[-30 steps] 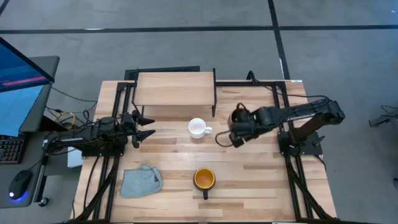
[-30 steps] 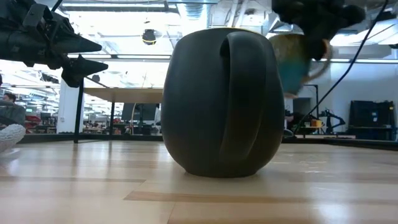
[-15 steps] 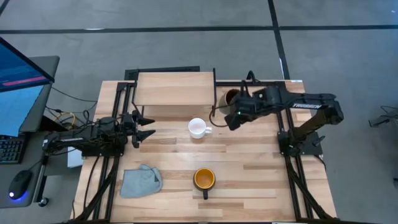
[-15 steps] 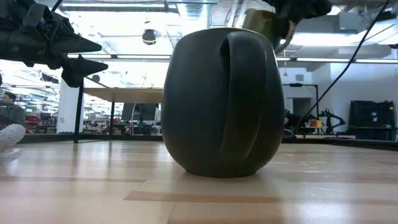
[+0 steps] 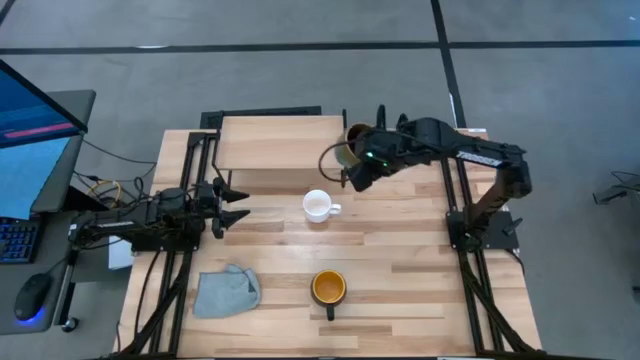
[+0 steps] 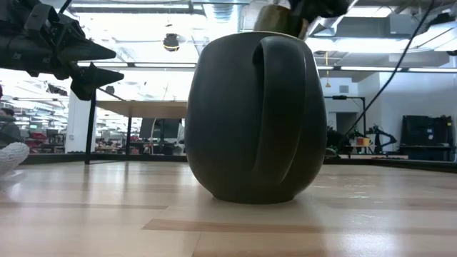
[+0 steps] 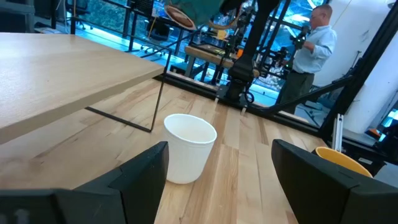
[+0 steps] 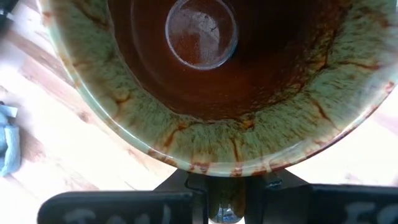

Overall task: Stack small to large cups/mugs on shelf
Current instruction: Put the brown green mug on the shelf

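Observation:
My right gripper [image 5: 358,166] is shut on the olive-tan mug [image 5: 343,152] with the brown inside [image 8: 205,56], high in the air at the right end of the light-wood shelf [image 5: 282,148]. The left wrist view shows this mug [image 7: 186,11] tipped, above the shelf's level. The small white mug [image 5: 318,205] stands on its base in front of the shelf. The dark mug with the orange inside [image 5: 328,288] stands near the table's near edge and fills the low view [image 6: 253,118]. My left gripper [image 5: 234,205] is open and empty at the table's left, pointing at the white mug [image 7: 186,148]. My right gripper holds the olive-tan mug by its handle, at the part nearest the wrist. The right wrist view shows the fingers on both sides of the handle. The mug is lifted clear and tipped, its mouth turned toward the wrist.
A grey-blue cloth [image 5: 226,290] lies at the near left of the table. The shelf stands on thin black legs [image 7: 158,106] at the far edge. A person [image 7: 308,46] stands in the room beyond the table.
My right gripper has carried the olive-tan mug up and toward the table's far edge and left, from beside the white mug to the shelf's right end. The mug has stayed in the hold and has turned with the wrist.

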Controlling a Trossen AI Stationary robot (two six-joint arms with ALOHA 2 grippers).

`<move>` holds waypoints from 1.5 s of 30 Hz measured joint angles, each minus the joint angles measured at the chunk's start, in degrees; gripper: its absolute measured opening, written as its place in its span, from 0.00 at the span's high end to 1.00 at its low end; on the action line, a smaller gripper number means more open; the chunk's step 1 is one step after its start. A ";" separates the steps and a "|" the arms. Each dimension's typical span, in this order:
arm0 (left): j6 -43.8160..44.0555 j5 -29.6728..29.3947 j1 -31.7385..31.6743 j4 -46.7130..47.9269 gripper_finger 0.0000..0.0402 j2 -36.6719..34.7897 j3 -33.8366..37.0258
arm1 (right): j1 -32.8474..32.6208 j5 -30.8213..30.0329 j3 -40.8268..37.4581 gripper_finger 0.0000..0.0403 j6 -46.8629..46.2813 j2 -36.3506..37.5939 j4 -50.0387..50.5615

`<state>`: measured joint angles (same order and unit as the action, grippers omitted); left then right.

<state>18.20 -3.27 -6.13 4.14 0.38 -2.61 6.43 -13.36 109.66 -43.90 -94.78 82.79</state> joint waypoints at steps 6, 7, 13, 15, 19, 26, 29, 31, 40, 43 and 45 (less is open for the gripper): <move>0.00 0.04 0.00 0.02 0.31 0.00 0.00 | 2.18 0.16 12.78 0.84 3.94 -8.29 3.32; 0.00 0.07 0.00 0.02 0.31 0.00 0.00 | 2.43 0.21 14.83 0.84 4.18 -9.58 3.86; 0.01 0.09 0.01 0.02 0.31 0.00 0.00 | 4.27 1.48 24.70 0.84 5.41 -16.67 6.25; 0.02 0.10 0.01 0.04 0.31 0.00 0.00 | 4.90 1.63 25.32 0.84 5.38 -18.05 5.40; 0.02 0.46 0.00 0.04 0.31 0.00 0.00 | 5.92 3.92 24.74 0.84 5.07 -19.60 4.19; -0.84 0.55 0.00 0.11 0.31 0.00 0.00 | 7.01 4.27 24.97 0.84 2.74 -20.86 1.39; -2.84 0.76 0.01 0.13 0.31 0.00 0.00 | 7.53 5.01 24.97 0.84 0.61 -20.86 0.57; -4.17 0.74 0.00 0.13 0.31 0.00 0.00 | 7.72 5.59 24.97 0.84 0.35 -20.86 -0.47; -5.25 0.74 0.02 0.13 0.31 0.00 0.00 | 8.78 5.67 24.97 0.84 -1.10 -20.86 -0.96; -5.34 0.74 0.00 0.13 0.31 0.00 0.00 | 9.35 4.12 24.97 0.84 -1.70 -20.86 -0.97; -5.35 0.74 0.01 0.12 0.31 0.00 0.00 | 9.83 3.83 24.97 0.84 -2.65 -20.86 -0.83</move>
<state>12.84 -2.52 -6.12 4.27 0.38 -2.61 16.26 -9.53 134.63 -46.54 -115.63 81.96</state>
